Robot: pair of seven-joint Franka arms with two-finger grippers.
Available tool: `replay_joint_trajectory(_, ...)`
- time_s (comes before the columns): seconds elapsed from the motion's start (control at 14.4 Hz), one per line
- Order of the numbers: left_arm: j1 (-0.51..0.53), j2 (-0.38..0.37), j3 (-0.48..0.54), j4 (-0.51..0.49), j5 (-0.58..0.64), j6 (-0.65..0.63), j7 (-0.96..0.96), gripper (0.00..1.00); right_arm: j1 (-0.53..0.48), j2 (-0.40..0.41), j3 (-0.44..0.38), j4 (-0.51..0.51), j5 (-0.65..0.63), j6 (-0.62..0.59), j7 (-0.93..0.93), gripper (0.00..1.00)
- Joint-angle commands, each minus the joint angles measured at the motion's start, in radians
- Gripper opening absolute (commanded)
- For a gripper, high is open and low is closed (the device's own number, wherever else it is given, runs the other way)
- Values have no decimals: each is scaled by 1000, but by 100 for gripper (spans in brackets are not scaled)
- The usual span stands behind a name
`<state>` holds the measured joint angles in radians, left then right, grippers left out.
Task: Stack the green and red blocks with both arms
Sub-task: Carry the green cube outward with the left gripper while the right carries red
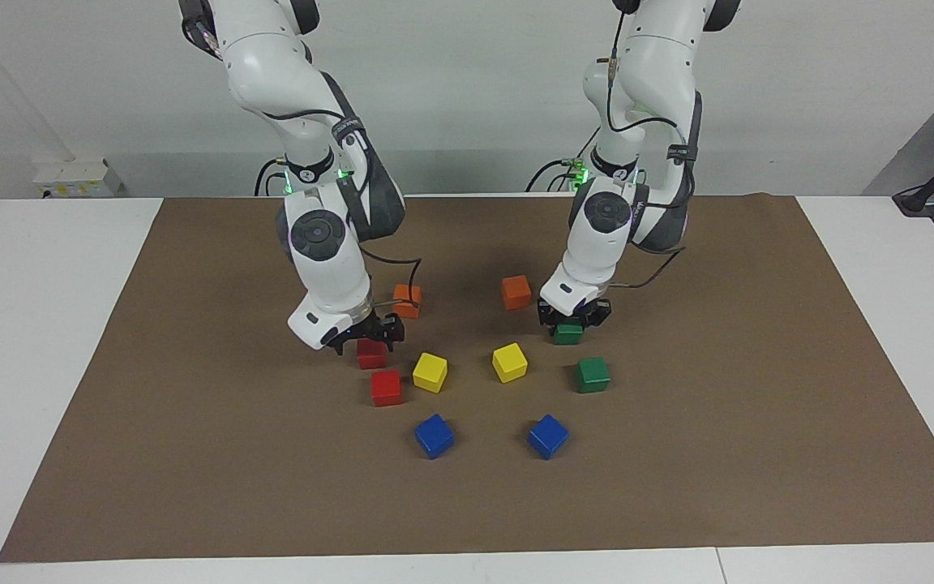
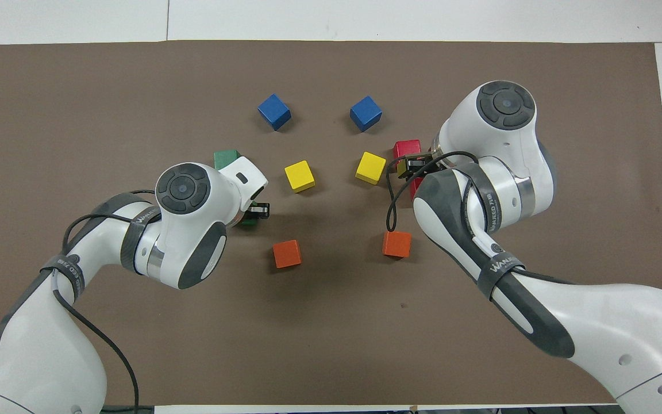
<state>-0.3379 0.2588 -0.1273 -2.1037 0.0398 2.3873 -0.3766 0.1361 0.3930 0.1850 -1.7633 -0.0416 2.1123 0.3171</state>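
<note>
My right gripper (image 1: 366, 341) is low over one red block (image 1: 371, 355) and open, with its fingers still above the block's top. This block is mostly hidden in the overhead view (image 2: 415, 186). The second red block (image 1: 387, 388) lies just farther from the robots and shows in the overhead view (image 2: 407, 149). My left gripper (image 1: 571, 319) is down on one green block (image 1: 568, 333), covering its top. Only an edge of this block shows in the overhead view (image 2: 245, 222). The second green block (image 1: 593, 374) lies farther from the robots, free.
Two yellow cubes (image 1: 430, 372) (image 1: 509, 362) lie between the red and green pairs. Two blue cubes (image 1: 434, 435) (image 1: 548, 435) lie farther out. Two orange cubes (image 1: 407, 301) (image 1: 516, 292) lie nearer to the robots. All rest on a brown mat (image 1: 191, 454).
</note>
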Motion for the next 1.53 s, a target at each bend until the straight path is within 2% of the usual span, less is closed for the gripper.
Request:
replay_joint_trajectory(0.0, -13, -7, 20, -9, 20, 15, 2, 0, 17, -16, -1, -45, -15, 43, 46, 100)
replay_joint_trajectory(0.14, 8, -32, 23, 8, 20, -19, 8, 0, 16, -17, -1, -61, -17, 51, 46, 100)
replay_joint_trajectory(0.42, 138, -137, 18, 79, 19, -212, 91, 0, 16, -29, -1, -100, -17, 93, 46, 100)
replay_joint_trajectory(0.63, 285, -203, 18, 79, 2, -307, 284, 0, 13, -34, -1, -117, -17, 106, 46, 100)
replay_joint_trajectory(0.91, 497, -225, 21, 53, -1, -330, 546, 0, 14, -31, -1, -146, -15, 150, 50, 95)
replay_joint_trajectory(1.11, 631, -245, 22, -21, -1, -258, 704, 0, 8, -31, 1, -153, -14, 156, 60, 71)
replay_joint_trajectory(1.18, 654, -245, 22, -51, -1, -225, 726, 0, 8, -31, 1, -153, -14, 152, 59, 50)
replay_joint_trajectory(1.25, 663, -242, 22, -93, -1, -167, 732, 0, 8, -32, 1, -153, -14, 143, 59, 16)
replay_joint_trajectory(1.32, 674, -239, 23, -143, -1, -83, 729, 0, 2, -36, 1, -148, -14, 134, 54, 0)
replay_joint_trajectory(1.46, 689, -230, 22, -205, -1, 16, 726, 0, -24, -54, 1, -101, -14, 57, 30, 0)
